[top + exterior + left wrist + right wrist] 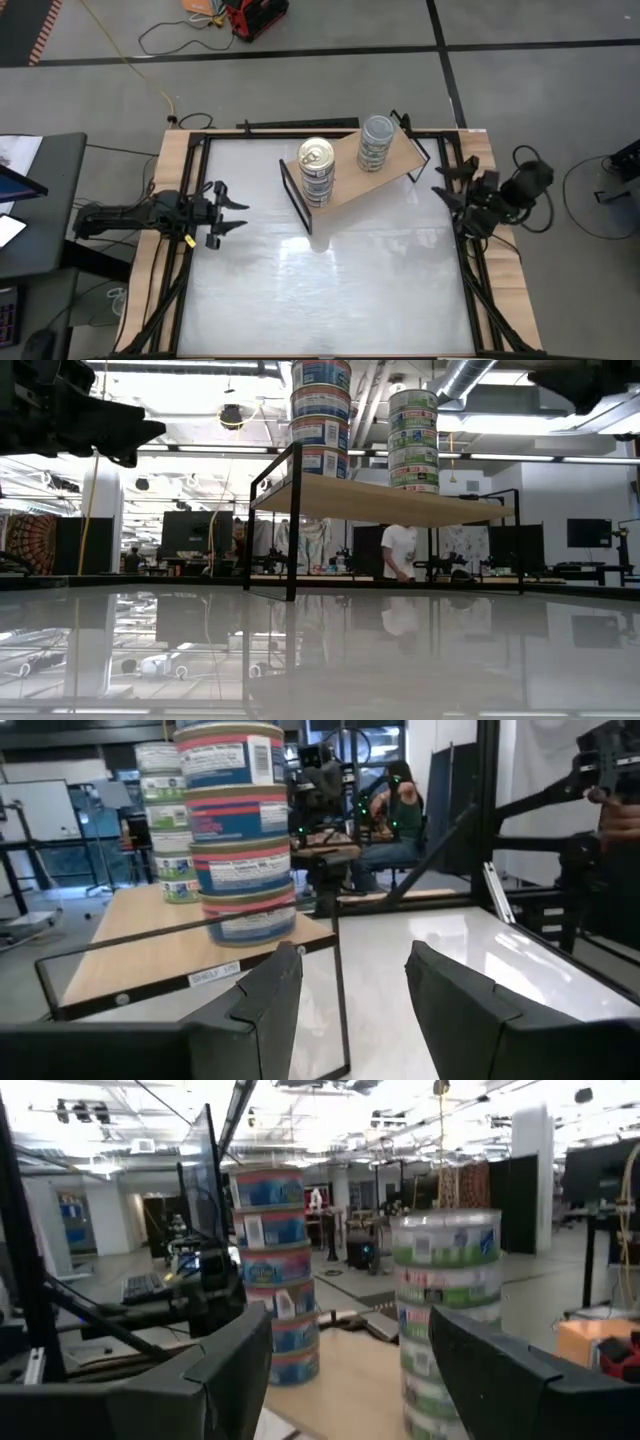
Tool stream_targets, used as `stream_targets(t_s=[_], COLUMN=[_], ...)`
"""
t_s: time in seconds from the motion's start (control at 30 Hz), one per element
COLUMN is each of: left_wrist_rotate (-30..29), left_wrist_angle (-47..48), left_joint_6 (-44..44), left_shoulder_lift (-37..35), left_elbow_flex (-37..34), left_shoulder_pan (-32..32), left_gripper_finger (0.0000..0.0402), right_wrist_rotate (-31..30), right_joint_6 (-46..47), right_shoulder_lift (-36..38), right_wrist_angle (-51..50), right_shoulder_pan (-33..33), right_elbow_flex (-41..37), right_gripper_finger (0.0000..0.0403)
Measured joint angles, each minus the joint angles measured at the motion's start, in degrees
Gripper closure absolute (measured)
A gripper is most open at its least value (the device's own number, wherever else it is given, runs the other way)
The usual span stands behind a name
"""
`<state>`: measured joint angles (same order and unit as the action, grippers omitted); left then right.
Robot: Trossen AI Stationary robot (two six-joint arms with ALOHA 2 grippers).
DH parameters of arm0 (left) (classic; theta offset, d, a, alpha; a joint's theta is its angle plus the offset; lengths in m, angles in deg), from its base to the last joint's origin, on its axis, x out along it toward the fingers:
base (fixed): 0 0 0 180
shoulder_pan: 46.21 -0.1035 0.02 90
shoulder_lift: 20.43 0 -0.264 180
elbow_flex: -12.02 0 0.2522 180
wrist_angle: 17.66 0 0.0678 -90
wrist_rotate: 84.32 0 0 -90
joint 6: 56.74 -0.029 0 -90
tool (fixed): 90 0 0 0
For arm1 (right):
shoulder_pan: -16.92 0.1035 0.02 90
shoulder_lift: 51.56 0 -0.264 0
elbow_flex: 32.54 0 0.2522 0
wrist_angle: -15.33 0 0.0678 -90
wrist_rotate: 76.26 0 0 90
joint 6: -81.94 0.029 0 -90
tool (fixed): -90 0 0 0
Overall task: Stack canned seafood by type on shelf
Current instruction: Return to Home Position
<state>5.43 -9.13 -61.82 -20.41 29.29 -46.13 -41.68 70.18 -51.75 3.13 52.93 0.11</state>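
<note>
Your shelf (pixel 346 172) carries a blue-label tin stack (pixel 316 172) and a green-label tin stack (pixel 376 143), standing apart, perhaps five high each. At the table (pixel 330 290) sides, left gripper (pixel 238 213) and right gripper (pixel 442 185) sit spread open, empty.

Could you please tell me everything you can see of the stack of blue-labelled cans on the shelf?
The blue stack is a straight, upright column of at least four low round metal cans, each wrapped in a blue, white and pink paper label. The top can has a shiny gold pull-tab lid. The column stands on the tan wooden shelf, toward its left end in the high view, apart from the green stack beside it. Nothing but the shelf touches it.
</note>
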Motion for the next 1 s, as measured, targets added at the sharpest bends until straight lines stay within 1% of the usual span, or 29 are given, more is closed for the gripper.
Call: stream_targets(t_s=[0.1, 0.23, 0.33, 0.53, 0.67, 0.77, 0.83, 0.97, 1.0], left_wrist_rotate=[0.1, 0.7, 1.7, 1.4, 1.3, 1.2, 1.2, 1.1, 1.1], left_wrist_angle=[-0.1, -1.3, -3.6, -8.1, -6.4, -4.0, -2.7, -0.8, -0.3], left_joint_6=[-0.5, -1.3, -2.7, -2.4, -0.5, -0.3, -1.7, -6.0, -6.5], left_shoulder_lift=[0.3, 0.1, 0.2, 0.2, 0.2, 0.2, 0.2, 0.2, 0.2], left_elbow_flex=[0.0, 0.0, 0.0, 0.0, 0.0, 0.0, 0.0, 0.0, 0.1], left_shoulder_pan=[0.0, 0.0, 0.0, 0.0, 0.0, 0.0, 0.0, 0.0, 0.0], left_gripper_finger=[0.0228, 0.0228, 0.0228, 0.0228, 0.0228, 0.0228, 0.0228, 0.0228, 0.0228], right_wrist_rotate=[0.7, 4.9, 6.7, 11.5, 13.2, 17.9, 20.5, 22.2, 23.9], right_joint_6=[1.0, 1.3, 1.8, 5.6, 5.8, 6.0, 6.0, 5.9, 6.0], right_shoulder_lift=[0.0, 0.0, 0.0, 0.0, 0.0, -0.1, -0.1, 0.0, 0.0], right_wrist_angle=[3.4, 9.4, 12.7, 12.7, 12.9, 15.5, 17.0, 20.1, 20.7], right_shoulder_pan=[-1.6, -4.3, -6.7, -12.1, -16.0, -19.4, -21.4, -25.7, -26.9], right_elbow_flex=[-3.4, -6.8, -9.2, -11.2, -12.3, -13.9, -14.9, -17.2, -17.8], right_gripper_finger=[0.0108, 0.0108, 0.0108, 0.0108, 0.0108, 0.0108, 0.0108, 0.0108, 0.0108])
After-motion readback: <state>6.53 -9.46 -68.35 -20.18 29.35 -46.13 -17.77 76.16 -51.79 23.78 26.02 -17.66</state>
